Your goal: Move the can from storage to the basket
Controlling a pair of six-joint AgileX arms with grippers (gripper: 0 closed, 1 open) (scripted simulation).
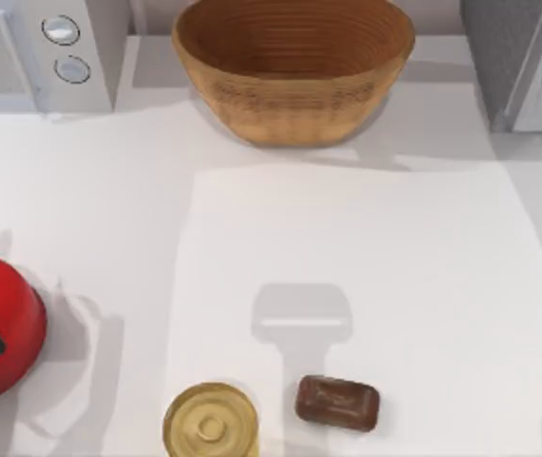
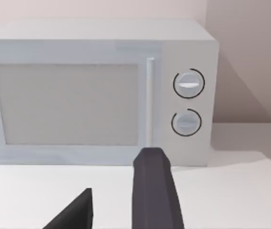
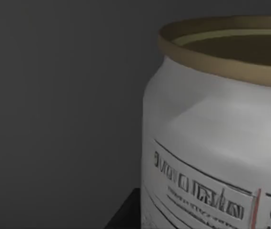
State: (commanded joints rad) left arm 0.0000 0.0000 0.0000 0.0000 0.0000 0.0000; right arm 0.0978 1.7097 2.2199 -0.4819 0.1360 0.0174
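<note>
Close before the right wrist camera stands the can [image 3: 211, 143] — silver, gold-rimmed, red-marked, against a dark grey wall; whether the right claw grips it I cannot tell. The basket [image 1: 294, 90] sits at the table's [image 1: 423, 267] far middle. The left claw [image 2: 118, 198] — fingers apart — faces the microwave [image 2: 97, 95].

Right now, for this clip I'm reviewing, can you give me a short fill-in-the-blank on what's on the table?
1. The basket at the table's far edge holds ____.
2. The microwave has ____ round dials on its front.
3. In the top view, the brown bar lies to the ____ of the gold tin.
4. In the right wrist view, the can has a ____ rim.

Missing words: nothing; two; right; gold
</note>
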